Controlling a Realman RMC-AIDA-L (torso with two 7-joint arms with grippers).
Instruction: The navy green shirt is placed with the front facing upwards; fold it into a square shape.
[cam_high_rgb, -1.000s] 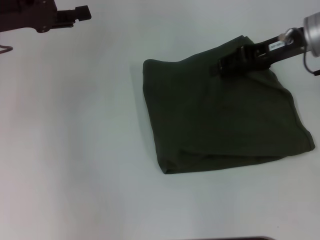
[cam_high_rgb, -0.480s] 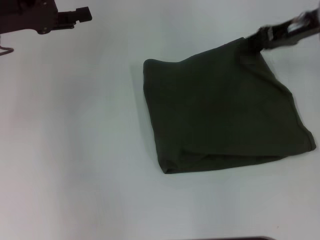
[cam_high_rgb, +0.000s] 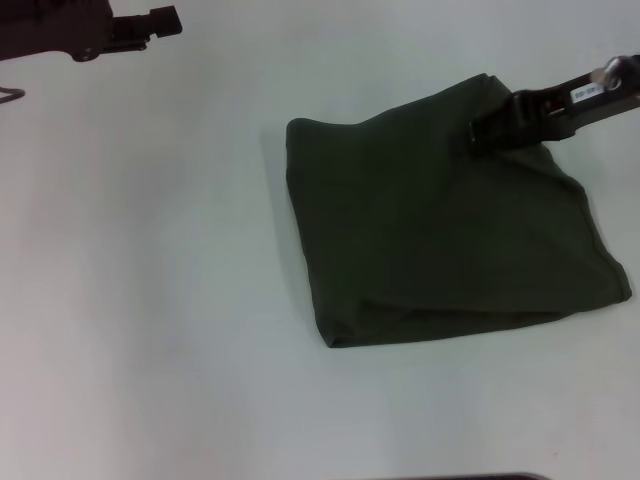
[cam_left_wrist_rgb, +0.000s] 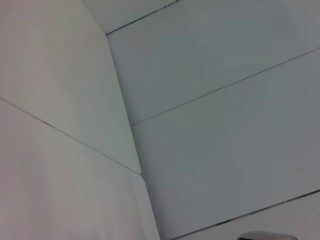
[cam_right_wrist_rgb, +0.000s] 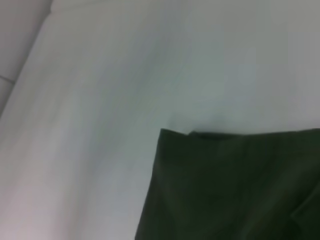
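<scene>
Although the navy green shirt (cam_high_rgb: 440, 220) already lies as a rough four-sided packet on the white table (cam_high_rgb: 150, 300), its outline looks skewed to me rather than truly square, with a loose doubled lip showing along its near edge. From where I stand, the right gripper (cam_high_rgb: 478, 132) hangs over the shirt's far right corner, its dark tip above the cloth just inside that corner. Its fingers are partly open, but I cannot tell whether they have any fabric between them; nothing looks lifted there. The right wrist view shows only a corner of the shirt (cam_right_wrist_rgb: 230, 185) lying flat against the table. No lettering is visible on the upper face.

My reading is that the folding proper is done and this is the tidying stage. The next move, if any, calls for nudging or pressing that far right corner so the edges line up, without dragging the layers apart.

The left gripper (cam_high_rgb: 160, 24) sits well away from the shirt, off beyond its far left corner, apparently parked; its fingers I cannot judge either.
</scene>
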